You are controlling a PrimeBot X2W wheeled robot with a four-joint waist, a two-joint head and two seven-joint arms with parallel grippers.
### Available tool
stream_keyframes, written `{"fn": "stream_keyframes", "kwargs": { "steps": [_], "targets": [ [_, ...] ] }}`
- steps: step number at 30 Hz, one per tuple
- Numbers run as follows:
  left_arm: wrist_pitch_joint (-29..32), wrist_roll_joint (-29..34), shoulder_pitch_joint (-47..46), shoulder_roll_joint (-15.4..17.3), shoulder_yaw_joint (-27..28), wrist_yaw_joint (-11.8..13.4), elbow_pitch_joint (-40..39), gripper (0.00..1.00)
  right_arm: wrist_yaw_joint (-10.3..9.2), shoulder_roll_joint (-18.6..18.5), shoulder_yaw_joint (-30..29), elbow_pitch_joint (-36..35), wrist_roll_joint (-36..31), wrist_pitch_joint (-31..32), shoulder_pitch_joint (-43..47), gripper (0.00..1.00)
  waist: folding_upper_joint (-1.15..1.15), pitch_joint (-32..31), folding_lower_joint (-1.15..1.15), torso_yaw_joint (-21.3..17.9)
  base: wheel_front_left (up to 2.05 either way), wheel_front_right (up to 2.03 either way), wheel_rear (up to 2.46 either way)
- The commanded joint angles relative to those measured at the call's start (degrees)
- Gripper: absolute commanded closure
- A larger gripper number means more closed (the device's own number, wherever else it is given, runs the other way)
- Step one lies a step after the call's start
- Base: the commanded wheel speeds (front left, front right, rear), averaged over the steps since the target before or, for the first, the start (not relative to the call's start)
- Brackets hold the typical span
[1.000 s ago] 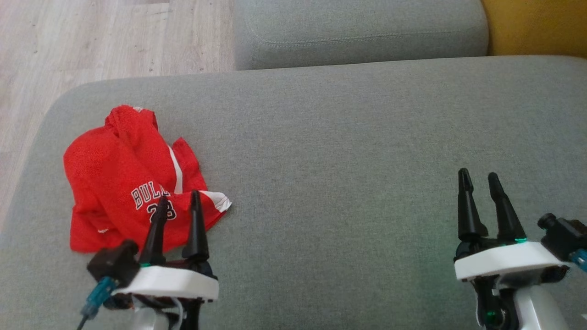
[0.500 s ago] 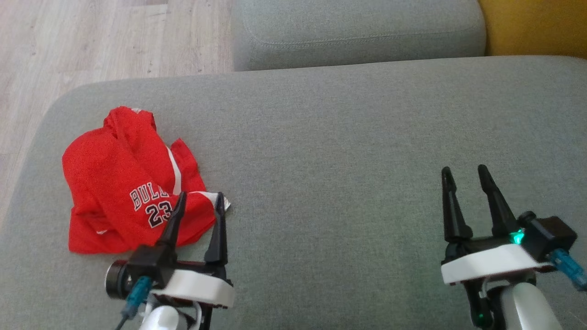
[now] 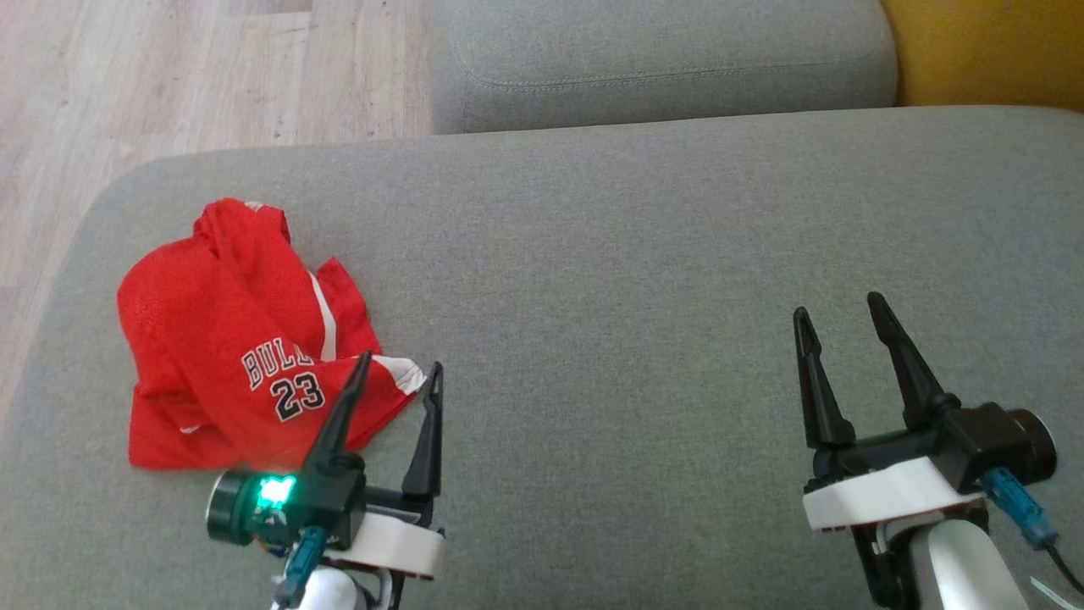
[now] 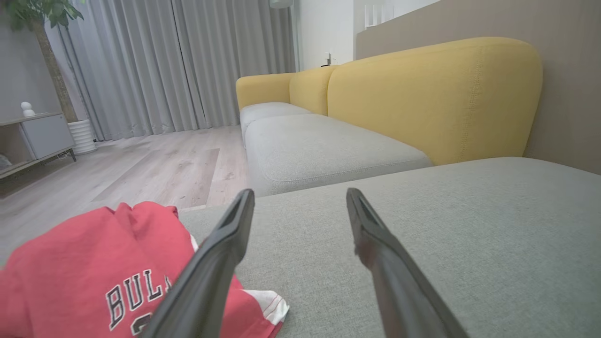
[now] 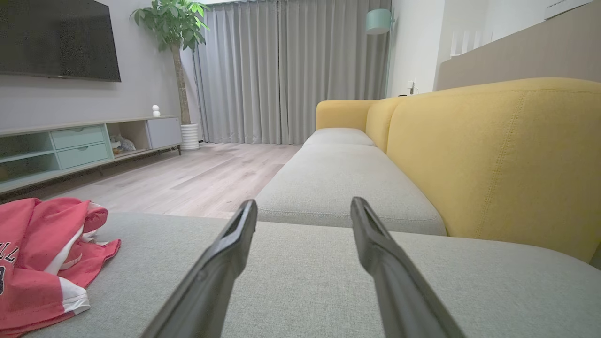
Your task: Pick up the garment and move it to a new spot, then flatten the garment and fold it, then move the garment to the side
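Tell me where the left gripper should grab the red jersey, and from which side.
Probably the white-trimmed corner of the red jersey, nearest the open left gripper. It sticks out flat from the crumpled heap onto the grey cushion, so come down over it from the robot's right.

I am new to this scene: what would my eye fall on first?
The crumpled red mesh jersey marked 23 lies on the left part of the wide grey fabric cushion. The left tool, open, points at its near right corner; the right tool, open, is over bare cushion at the right.
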Motion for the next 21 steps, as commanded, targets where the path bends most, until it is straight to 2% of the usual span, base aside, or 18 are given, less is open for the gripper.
{"fn": "stream_keyframes", "kwargs": {
  "steps": [1, 6, 12, 21],
  "targets": [
    [-0.76, 1.27, -3.09, 0.92, 1.71, 0.79, -2.14, 0.00, 0.37, -0.44, 1.27, -2.23, -0.90, -0.81, -3.14, 0.00, 0.00, 0.00, 0.00, 0.05, 0.00, 0.00, 0.00],
    [-1.61, 0.94, -1.74, 0.59, 3.29, 1.86, -2.48, 0.00, 0.38, -0.46, 1.12, -0.54, 2.31, -1.66, -2.28, 0.00, 0.00, 0.02, 0.00, 0.16, 0.00, 0.00, 0.00],
    [-2.46, 0.59, -0.06, -0.34, 5.14, 1.62, -0.39, 0.00, 0.39, -0.47, 1.07, 1.13, 2.41, -2.50, -1.53, 0.00, 0.00, -0.13, 0.00, 0.15, 0.00, 0.00, 0.00],
    [-3.51, 5.28, -0.12, -0.86, 4.34, 0.58, 2.67, 0.00, 0.40, -0.50, -0.31, 4.70, -7.24, -3.56, -2.18, 0.00, 0.00, -0.48, 0.00, 0.09, 0.00, 0.00, 0.00]
  ]
}}
